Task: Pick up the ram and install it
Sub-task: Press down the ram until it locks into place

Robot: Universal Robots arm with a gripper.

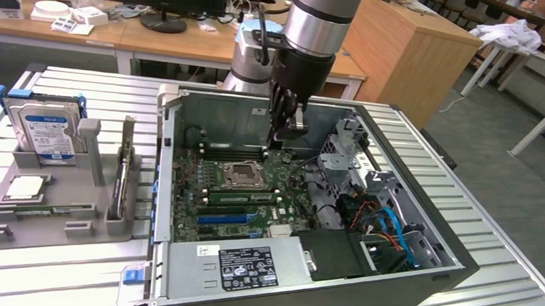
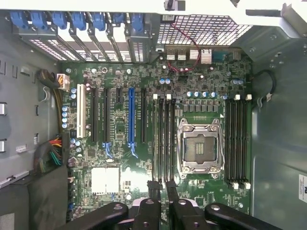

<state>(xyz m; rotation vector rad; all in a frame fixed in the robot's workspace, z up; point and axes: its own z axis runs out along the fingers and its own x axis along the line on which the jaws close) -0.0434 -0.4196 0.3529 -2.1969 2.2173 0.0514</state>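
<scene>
**Exterior view.** The pincer [image 1: 287, 134] hangs inside the open computer case [image 1: 450, 261], above the motherboard and near the processor socket [image 1: 245, 173]. From that I judge the work is at the installing end, not the fetching end. Whether the pincer grips anything, I cannot tell. A green strip [image 1: 244, 195] lies in the memory slots just beside the socket, on the side nearer the camera. It may be the ram already seated, but I cannot be sure. Well apart from the socket, outside the case on the worktop [image 1: 59, 281], a grey tray [image 1: 33, 243] carries one hard drive [image 1: 47, 128] and one processor chip [image 1: 24, 188].

**Wrist view.** The pincer [image 2: 162, 188] sits over one end of the nearer slot bank [image 2: 164, 139]. Counted here:
- one socket [image 2: 201, 146]
- two slot banks, one on each side of the socket, the farther bank [image 2: 238, 141] beyond it
- one blue expansion slot [image 2: 131, 117]
- one white slot [image 2: 80, 111]
</scene>
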